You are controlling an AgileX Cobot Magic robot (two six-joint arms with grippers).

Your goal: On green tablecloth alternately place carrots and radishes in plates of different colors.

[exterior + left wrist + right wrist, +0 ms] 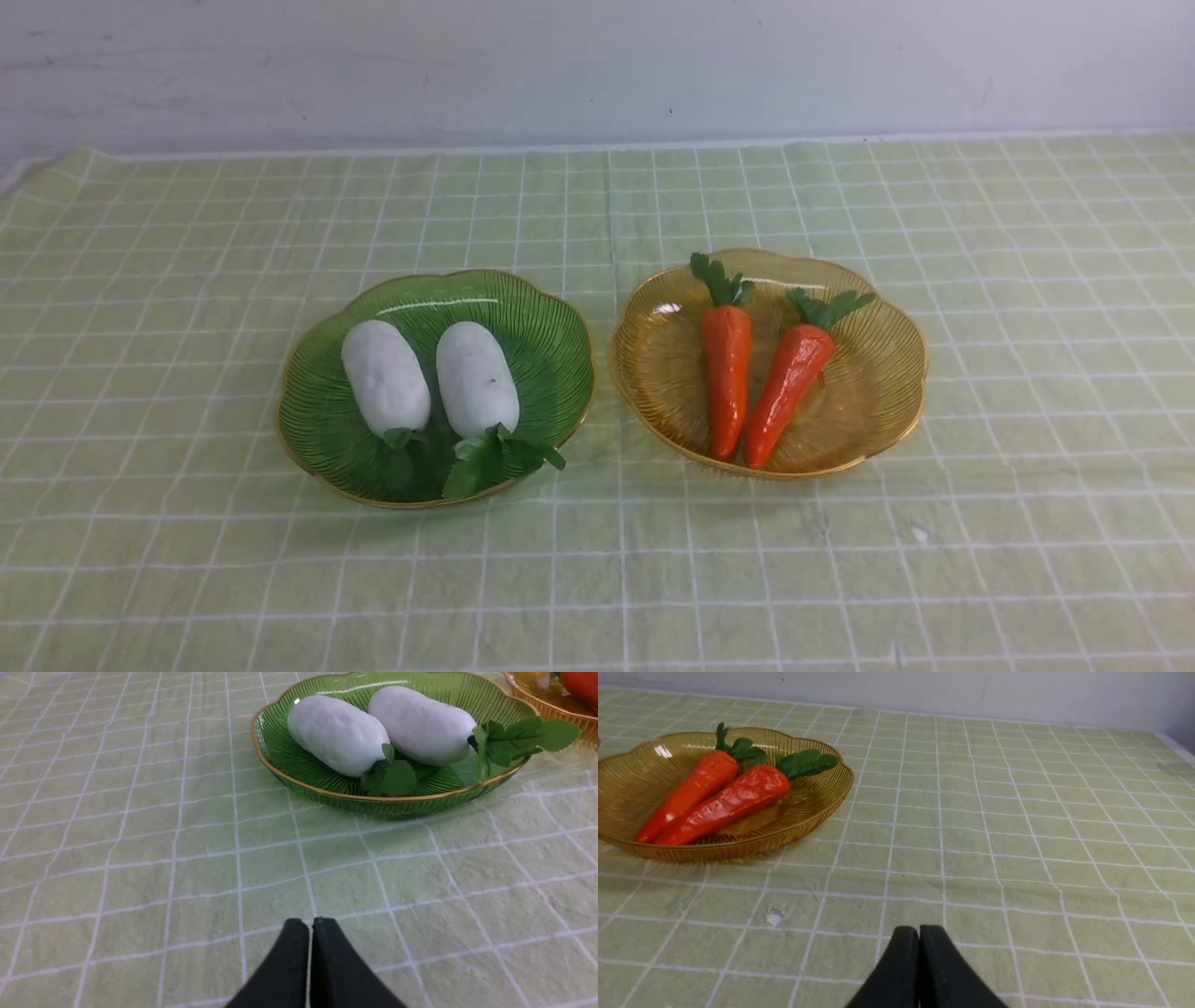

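Observation:
Two white radishes (385, 376) (477, 378) lie side by side in the deep green plate (551, 345) on the green tablecloth (597, 560). Two orange carrots (727, 378) (789, 380) lie in the amber-yellow plate (878, 373) to its right. Neither gripper shows in the front view. In the left wrist view my left gripper (311, 921) is shut and empty over bare cloth, short of the green plate (327, 788) and its radishes (337, 735). In the right wrist view my right gripper (919, 929) is shut and empty over bare cloth, apart from the amber plate (803, 812) and its carrots (724, 805).
A pale wall (597, 65) runs behind the table's far edge. The cloth has a small white fleck (775, 916) near the amber plate and light wrinkles at the front. Open cloth lies around both plates.

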